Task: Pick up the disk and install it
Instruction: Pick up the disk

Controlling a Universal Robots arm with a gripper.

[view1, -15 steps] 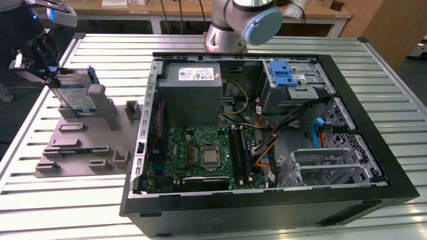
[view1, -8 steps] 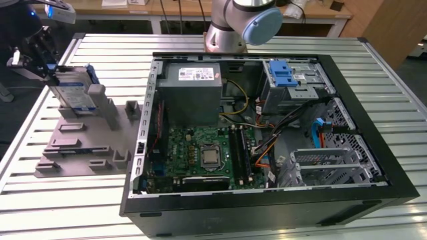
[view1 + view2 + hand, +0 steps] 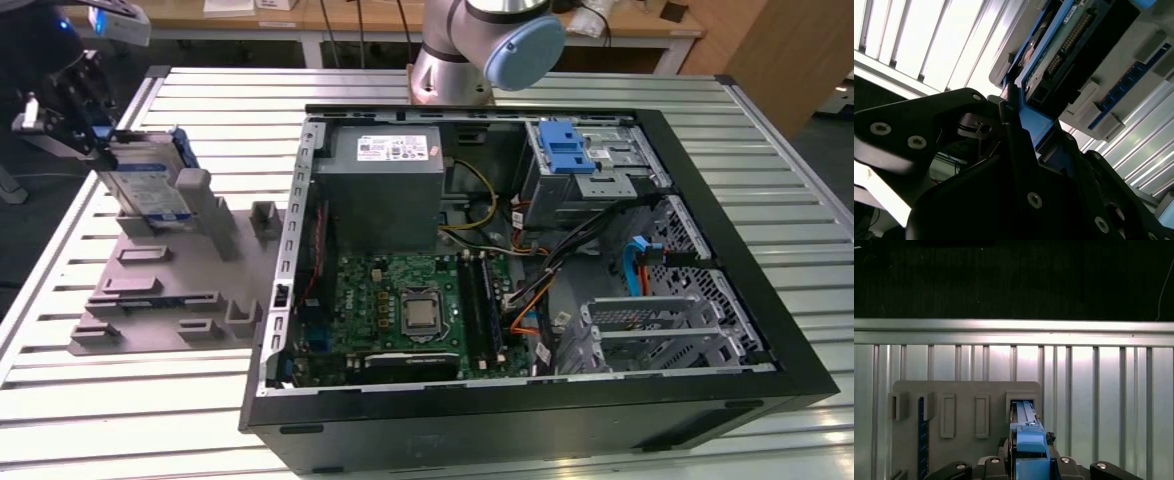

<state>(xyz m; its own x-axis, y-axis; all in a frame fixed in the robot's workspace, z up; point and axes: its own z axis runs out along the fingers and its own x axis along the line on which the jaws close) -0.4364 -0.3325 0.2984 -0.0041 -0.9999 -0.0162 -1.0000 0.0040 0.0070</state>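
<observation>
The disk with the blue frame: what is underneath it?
A grey slotted holder plate on the slatted metal table. The disk stands in one slot, hiding its lower edge.

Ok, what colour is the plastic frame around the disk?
Blue. The frame around the disk shows best in the first wrist view.

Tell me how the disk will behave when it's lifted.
Likely stiff and heavy for its size: the disk is a flat metal slab in a blue frame. Standing on edge in the grey holder, it could twist, since the gripper pinches only one edge. Smooth plastic might slip.
</observation>
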